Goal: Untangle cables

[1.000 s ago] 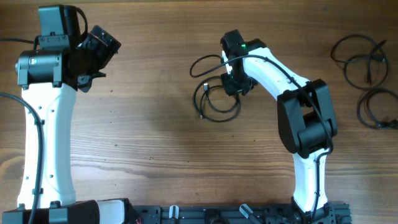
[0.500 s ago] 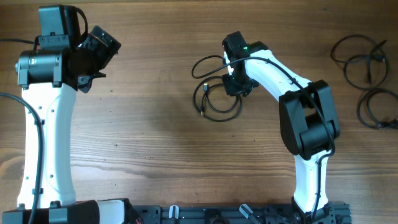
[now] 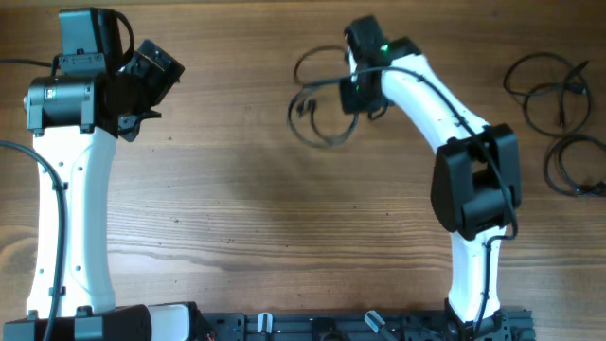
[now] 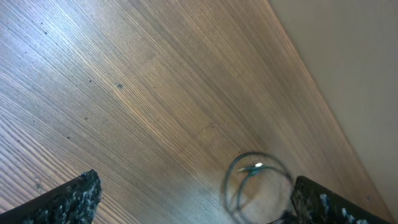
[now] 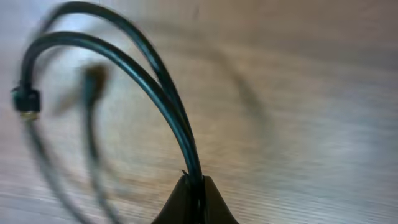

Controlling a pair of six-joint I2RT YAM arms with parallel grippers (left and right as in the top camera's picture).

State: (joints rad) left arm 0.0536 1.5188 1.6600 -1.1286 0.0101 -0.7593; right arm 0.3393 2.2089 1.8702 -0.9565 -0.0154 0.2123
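My right pincer point(image 5: 194, 190) is clamped on two strands of the cables point(image 3: 305, 106), upper centre; more loops point(image 3: 571, 87) lie far right on the worktop point(image 3: 237, 189). Left pincer point(image 3: 150, 74) stands apart, empty. They look light, limp, springy; I'd grip near a plug point(image 5: 25, 101).

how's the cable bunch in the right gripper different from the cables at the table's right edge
The gripped cables are pinched in the shut right gripper; the edge cables lie loose, untouched. The gripped cables are near the table's far middle; the edge cables at its right side. The gripped cables look blurred overhead; the edge cables sharp. Both are thin black loops.
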